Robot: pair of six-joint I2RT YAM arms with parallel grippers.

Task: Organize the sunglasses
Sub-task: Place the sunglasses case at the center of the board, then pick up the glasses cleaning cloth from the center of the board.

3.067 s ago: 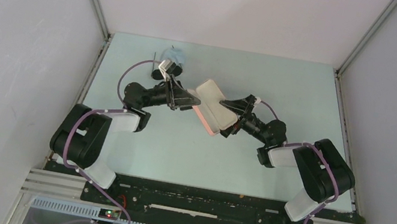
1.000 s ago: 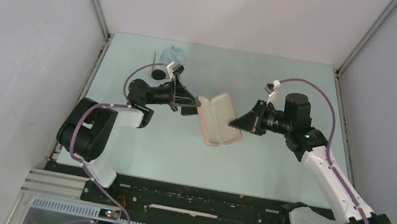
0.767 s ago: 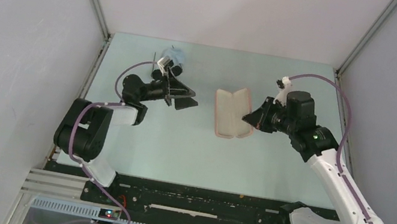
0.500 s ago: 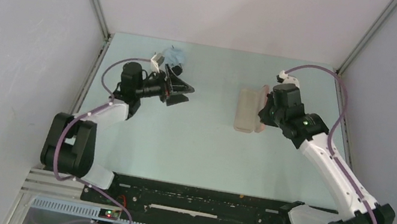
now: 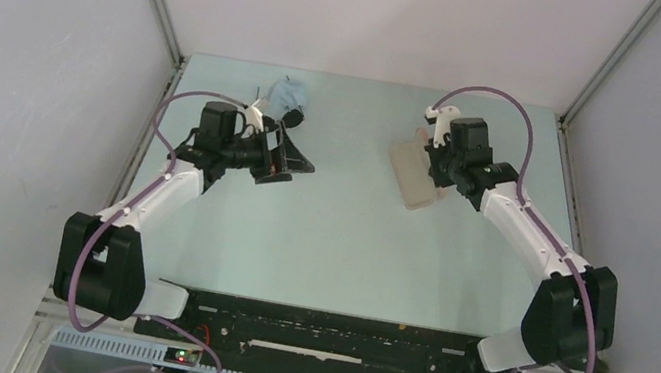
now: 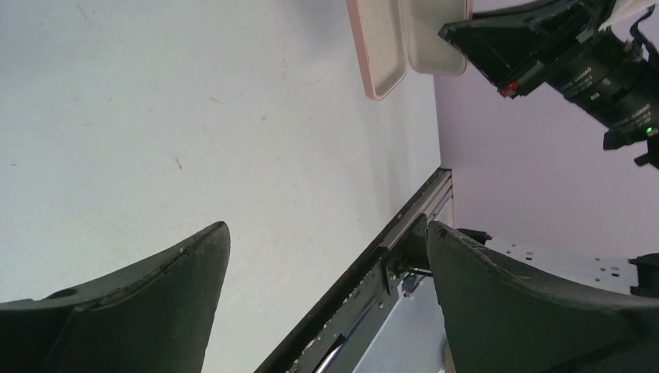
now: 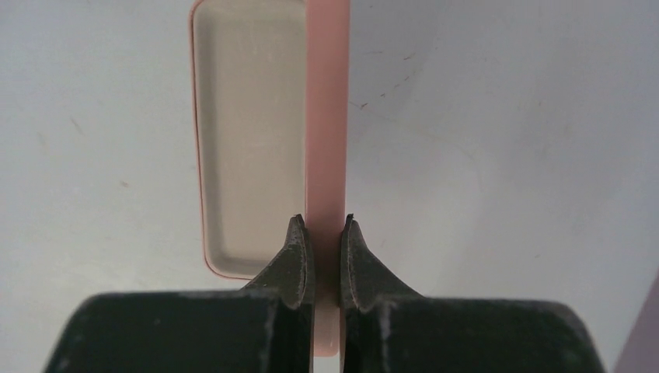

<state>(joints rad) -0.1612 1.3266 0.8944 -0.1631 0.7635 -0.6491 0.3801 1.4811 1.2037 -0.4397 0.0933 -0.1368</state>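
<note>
The pink case [image 5: 411,182] hangs open at the back right, its cream inside showing. My right gripper [image 5: 436,164] is shut on it; in the right wrist view the fingertips [image 7: 298,249] pinch the pink rim [image 7: 326,116] of the case [image 7: 249,132]. My left gripper [image 5: 297,169] stands open at the back left with nothing between its fingers [image 6: 328,229]. A small dark round shape [image 5: 293,118] beside the cloth looks like part of the sunglasses, the rest hidden behind my left wrist. The left wrist view shows the case [image 6: 381,47] far off.
A light blue cloth [image 5: 288,93] lies crumpled at the back left, just behind my left wrist. Grey walls close in the table on both sides and at the back. The black front rail [image 6: 365,295] runs past the left fingers.
My right gripper has carried the open case from the middle to the back right and turned it. The left gripper let go of the case and drew back left, staying open.
</note>
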